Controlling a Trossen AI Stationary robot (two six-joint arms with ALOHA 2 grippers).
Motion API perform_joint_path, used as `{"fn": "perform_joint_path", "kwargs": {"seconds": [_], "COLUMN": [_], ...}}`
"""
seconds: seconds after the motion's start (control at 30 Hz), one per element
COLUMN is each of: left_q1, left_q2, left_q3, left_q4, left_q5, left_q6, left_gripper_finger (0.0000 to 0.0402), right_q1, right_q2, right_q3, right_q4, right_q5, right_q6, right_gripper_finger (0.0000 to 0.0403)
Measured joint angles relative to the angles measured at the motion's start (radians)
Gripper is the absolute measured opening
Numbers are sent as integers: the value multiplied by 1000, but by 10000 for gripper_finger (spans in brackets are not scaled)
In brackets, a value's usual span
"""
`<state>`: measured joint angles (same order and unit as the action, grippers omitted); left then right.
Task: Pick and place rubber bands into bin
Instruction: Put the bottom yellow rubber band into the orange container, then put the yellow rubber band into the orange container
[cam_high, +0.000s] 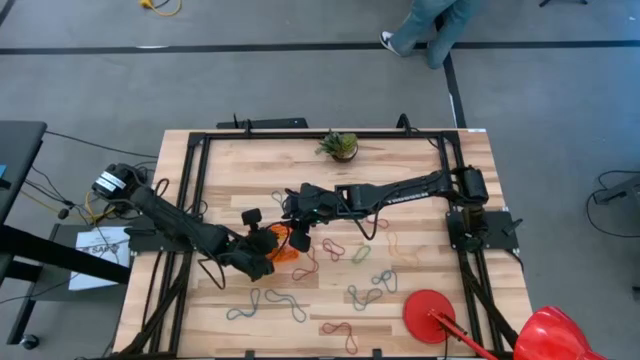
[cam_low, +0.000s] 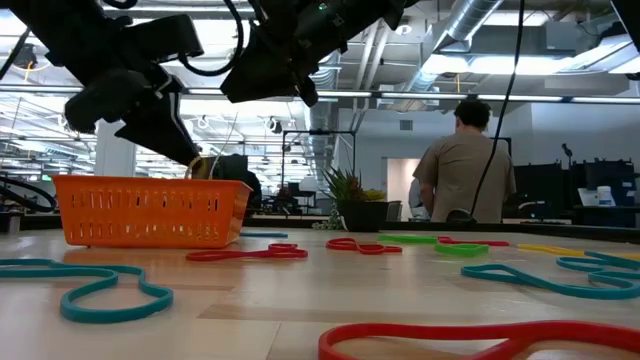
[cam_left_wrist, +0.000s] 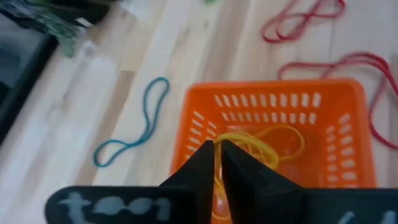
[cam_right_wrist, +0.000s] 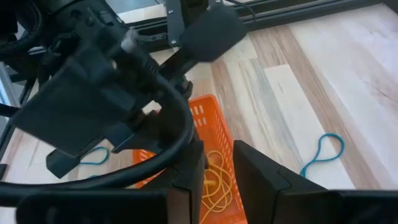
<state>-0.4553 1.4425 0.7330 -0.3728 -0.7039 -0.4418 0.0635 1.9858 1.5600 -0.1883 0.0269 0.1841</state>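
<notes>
The orange mesh bin (cam_high: 287, 250) (cam_low: 150, 210) stands on the wooden table, and yellow rubber bands (cam_left_wrist: 267, 144) (cam_right_wrist: 214, 177) lie inside it. My left gripper (cam_high: 272, 243) (cam_left_wrist: 217, 147) (cam_low: 192, 158) slants down over the bin's left end, shut on a yellow band. My right gripper (cam_high: 297, 236) (cam_right_wrist: 216, 153) hovers open above the bin, with the yellow bands showing between its fingers. More bands lie flat on the table: red (cam_high: 335, 248), green (cam_high: 360, 253), blue (cam_high: 265, 303) and red (cam_high: 340, 332). My left gripper pinches a strand of a yellow rubber band (cam_left_wrist: 231, 135) between its two fingertips, coming from above and slanting toward the table's right. The rest of the band hangs slack into the bin and lies on its floor (cam_left_wrist: 283, 146). The fingers hide how far back the strand reaches.
A flat red round disc (cam_high: 430, 315) sits near the table's right near corner, and a small potted plant (cam_high: 340, 145) stands at the far edge. Black frame rails run along the table's sides. A person (cam_low: 465, 165) stands in the room beyond.
</notes>
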Motion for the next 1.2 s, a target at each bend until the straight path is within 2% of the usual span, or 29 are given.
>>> {"fn": "perform_joint_path", "kwargs": {"seconds": [0.33,0.53,0.67,0.73,0.87,1.07,1.13,1.2], "left_q1": [-4,-29,-70,-96,-150,-243,-270,-294], "left_q2": [-4,-73,-158,-207,-313,-493,-540,-584], "left_q3": [2,87,189,240,312,292,268,225], "left_q4": [1,-49,-214,-343,-564,-740,-787,-810], "left_q5": [77,308,363,321,157,-8,-46,-72], "left_q6": [13,32,54,45,-77,-269,-335,-397], "left_gripper_finger": [99,110,111,111,111,111,111,111], "right_q1": [0,1,2,1,5,24,44,67], "right_q2": [0,0,0,0,0,-47,-83,-105], "right_q3": [0,0,1,1,1,0,0,1], "right_q4": [1,7,16,32,27,-102,-192,-296], "right_q5": [0,-4,-3,-2,-11,-161,-140,-69], "right_q6": [0,1,1,2,33,91,94,116], "right_gripper_finger": [79,79,79,79,79,79,79,79]}}
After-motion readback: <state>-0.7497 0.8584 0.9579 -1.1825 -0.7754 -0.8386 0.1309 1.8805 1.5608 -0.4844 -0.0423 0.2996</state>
